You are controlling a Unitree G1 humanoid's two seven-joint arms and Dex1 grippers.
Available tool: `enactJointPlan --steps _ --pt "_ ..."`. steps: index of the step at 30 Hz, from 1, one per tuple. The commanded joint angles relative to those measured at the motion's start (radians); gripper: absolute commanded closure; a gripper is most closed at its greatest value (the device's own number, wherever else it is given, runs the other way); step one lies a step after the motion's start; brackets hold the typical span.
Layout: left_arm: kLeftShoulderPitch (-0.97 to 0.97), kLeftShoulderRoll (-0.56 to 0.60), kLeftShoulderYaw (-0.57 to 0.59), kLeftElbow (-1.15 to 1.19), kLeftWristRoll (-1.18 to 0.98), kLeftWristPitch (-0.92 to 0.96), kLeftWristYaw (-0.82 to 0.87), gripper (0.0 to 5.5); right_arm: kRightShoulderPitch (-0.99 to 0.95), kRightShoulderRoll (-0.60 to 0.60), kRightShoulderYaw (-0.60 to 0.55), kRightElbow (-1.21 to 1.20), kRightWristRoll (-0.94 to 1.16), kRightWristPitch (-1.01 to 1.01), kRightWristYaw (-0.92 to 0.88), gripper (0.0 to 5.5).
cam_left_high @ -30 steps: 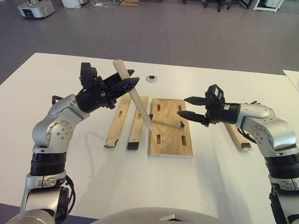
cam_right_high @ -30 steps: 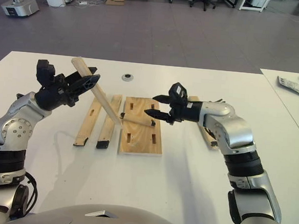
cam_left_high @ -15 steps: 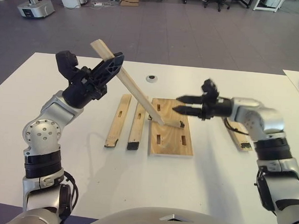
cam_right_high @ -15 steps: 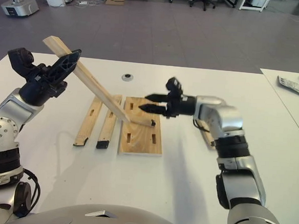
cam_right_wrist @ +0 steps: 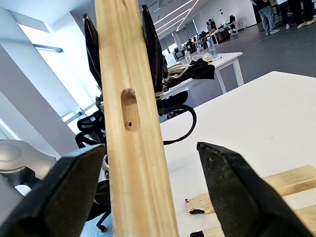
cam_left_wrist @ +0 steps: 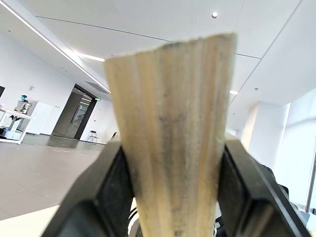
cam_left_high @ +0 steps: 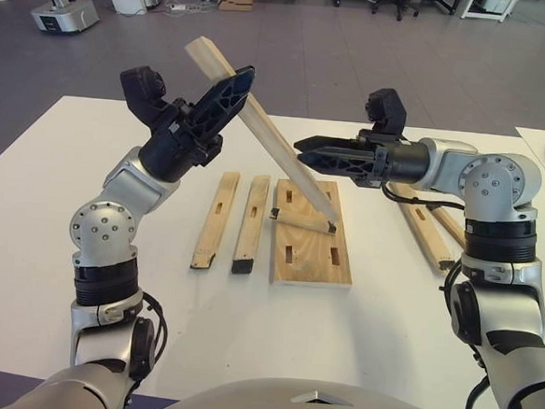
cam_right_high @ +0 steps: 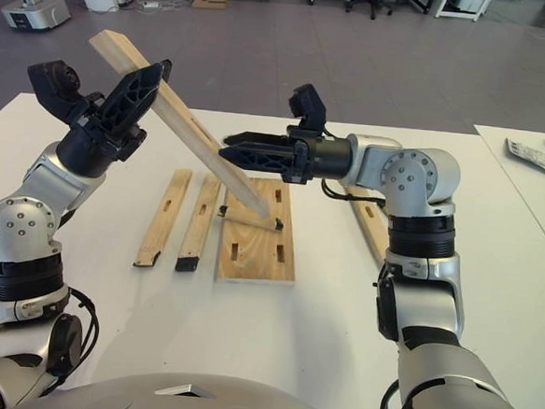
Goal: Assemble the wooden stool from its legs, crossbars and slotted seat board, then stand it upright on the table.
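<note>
Rising from beside the board, the right gripper (cam_left_high: 300, 151) has swung up to the centre of the head views, and its black fingers now stand apart on either side of the long pale wooden leg (cam_left_high: 268, 137). The left gripper (cam_left_high: 236, 88) is clamped on that leg near its top end at the upper left of the frame. The leg slants down to the right, its foot over the pale rectangular slotted seat board (cam_left_high: 315, 264) on the white table (cam_left_high: 384, 343). Two slotted wooden legs (cam_left_high: 215, 219) lie just left of the board, and a short stick (cam_left_high: 301, 222) lies across it. Only the right wrist view shows an oval mortise (cam_right_wrist: 130, 108) in the leg and daylight between the leg and each finger (cam_right_wrist: 64, 197). The left wrist view shows the leg's end grain gripped tight.
</note>
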Motion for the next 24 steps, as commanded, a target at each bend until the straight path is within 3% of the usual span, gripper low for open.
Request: enactJointPlan --steps 1,3,9,13,14,19,24 --pt "-0.037 -0.006 -0.013 -0.017 -0.005 -0.004 0.011 3.45 0.001 0.006 0.008 -0.032 0.028 0.035 -0.015 2.01" --pt "-0.037 -0.008 -0.013 -0.017 0.003 -0.009 0.013 3.45 0.007 0.007 0.013 -0.045 0.037 0.046 -0.019 2.01" --pt "-0.038 -0.013 -0.016 -0.023 0.01 -0.014 0.023 3.45 0.02 0.017 0.007 -0.04 0.026 0.031 -0.06 3.19" --pt "-0.044 -0.039 0.003 -0.02 0.006 -0.045 0.066 3.45 0.028 0.023 0.0 -0.048 0.028 0.021 -0.078 3.27" --pt "-0.046 -0.042 0.009 -0.018 0.001 -0.051 0.07 3.08 0.029 0.025 -0.003 -0.049 0.029 0.019 -0.083 3.28" --pt "-0.005 -0.018 0.038 0.021 0.108 -0.125 0.074 2.24 0.025 0.024 -0.063 -0.009 -0.024 -0.058 -0.181 3.41" --pt "0.2 0.024 0.178 0.007 0.218 -0.244 0.066 2.12 0.188 -0.066 -0.142 -0.02 -0.197 -0.207 -0.353 3.44"
